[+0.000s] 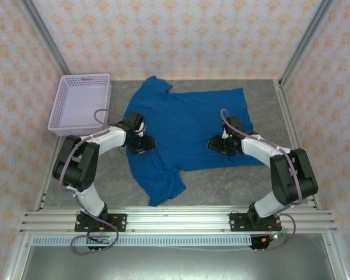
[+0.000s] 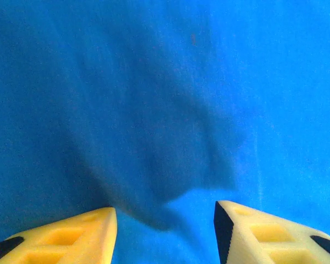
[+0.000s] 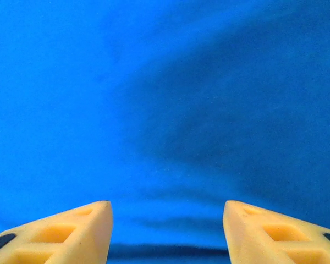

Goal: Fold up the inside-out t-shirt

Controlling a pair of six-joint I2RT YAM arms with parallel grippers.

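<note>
The royal-blue inside-out t-shirt point(image 1: 186, 131) lies spread flat on the grey table, one sleeve toward the back left and one toward the front. My left gripper point(image 1: 144, 143) hovers over the shirt's left side, open, its yellow fingers point(image 2: 71, 236) apart above a soft fold of blue cloth point(image 2: 170, 181). My right gripper point(image 1: 217, 144) sits over the shirt's right part, open too, with yellow fingertips point(image 3: 264, 234) wide apart over smooth blue fabric point(image 3: 165, 137). Nothing lies between either pair of jaws.
A lavender mesh basket point(image 1: 80, 102) stands at the back left, just off the shirt's sleeve. Bare grey table point(image 1: 233, 184) shows in front of the shirt. Metal frame posts and patterned walls close in the sides and back.
</note>
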